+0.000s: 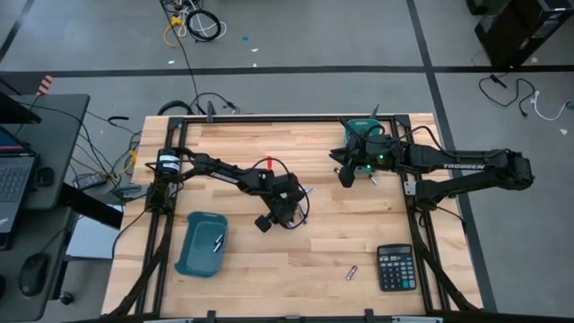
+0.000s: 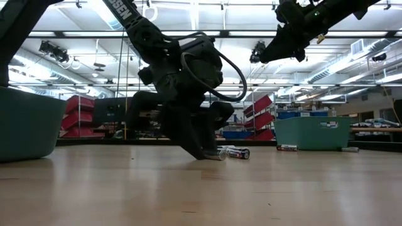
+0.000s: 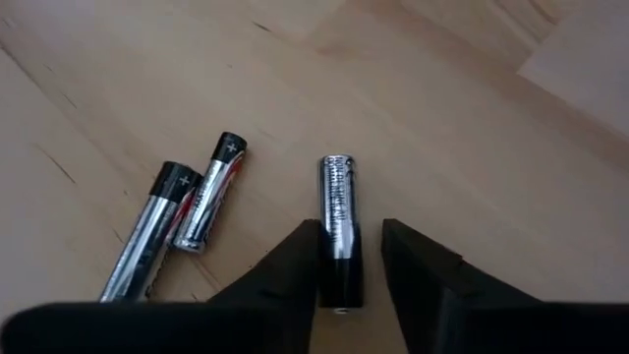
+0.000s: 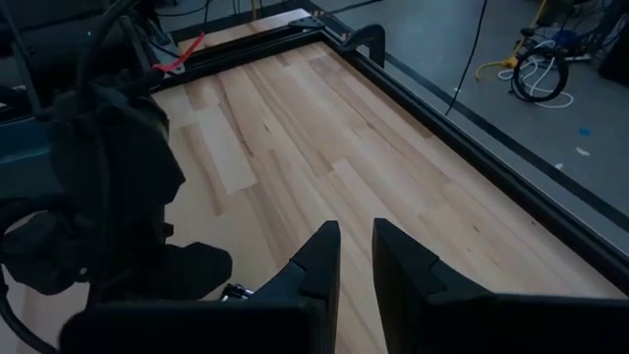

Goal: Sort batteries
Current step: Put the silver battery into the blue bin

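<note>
Here the left gripper (image 3: pixel 351 258) is down on the pale wooden table (image 1: pixel 269 269), its dark fingers straddling one silver-and-black cylindrical battery (image 3: pixel 339 224) without yet pinching it. Two more batteries (image 3: pixel 187 208) lie just beside. The right gripper (image 4: pixel 356 258), fingers slightly apart and empty, hangs above the table near the far teal plastic bin (image 1: pixel 357 133).
</note>
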Available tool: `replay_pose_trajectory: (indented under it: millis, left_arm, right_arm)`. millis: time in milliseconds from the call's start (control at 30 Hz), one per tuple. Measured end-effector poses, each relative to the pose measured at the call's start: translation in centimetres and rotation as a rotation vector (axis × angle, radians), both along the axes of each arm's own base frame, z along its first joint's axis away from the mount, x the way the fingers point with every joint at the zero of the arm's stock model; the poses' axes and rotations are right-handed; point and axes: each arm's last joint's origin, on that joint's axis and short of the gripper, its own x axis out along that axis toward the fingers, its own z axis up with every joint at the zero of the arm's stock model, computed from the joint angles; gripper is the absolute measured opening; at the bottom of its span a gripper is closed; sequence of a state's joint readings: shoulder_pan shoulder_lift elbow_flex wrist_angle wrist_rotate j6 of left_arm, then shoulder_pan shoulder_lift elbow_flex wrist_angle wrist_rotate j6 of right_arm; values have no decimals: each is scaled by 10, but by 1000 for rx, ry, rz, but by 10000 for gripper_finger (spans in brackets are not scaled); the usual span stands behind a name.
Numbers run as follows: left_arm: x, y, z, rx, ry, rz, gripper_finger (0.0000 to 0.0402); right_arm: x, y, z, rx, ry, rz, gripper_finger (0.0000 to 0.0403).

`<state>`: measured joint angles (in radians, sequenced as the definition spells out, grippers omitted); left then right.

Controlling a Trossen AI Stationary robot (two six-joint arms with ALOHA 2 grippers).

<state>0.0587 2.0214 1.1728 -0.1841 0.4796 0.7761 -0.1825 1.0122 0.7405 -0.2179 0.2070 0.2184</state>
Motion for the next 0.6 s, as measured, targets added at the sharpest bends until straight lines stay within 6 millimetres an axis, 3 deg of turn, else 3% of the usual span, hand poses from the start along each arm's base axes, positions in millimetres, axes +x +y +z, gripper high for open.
replay_pose_trajectory:
  millis: [233,600]
  left_arm:
    - [-1,2,0,-26,30,39,23]
    - [-5,2,8,-41,78,121,21]
  right_arm:
    - [0,0,0,0,1,0,50]
    - [0,0,0,0,4,1,50]
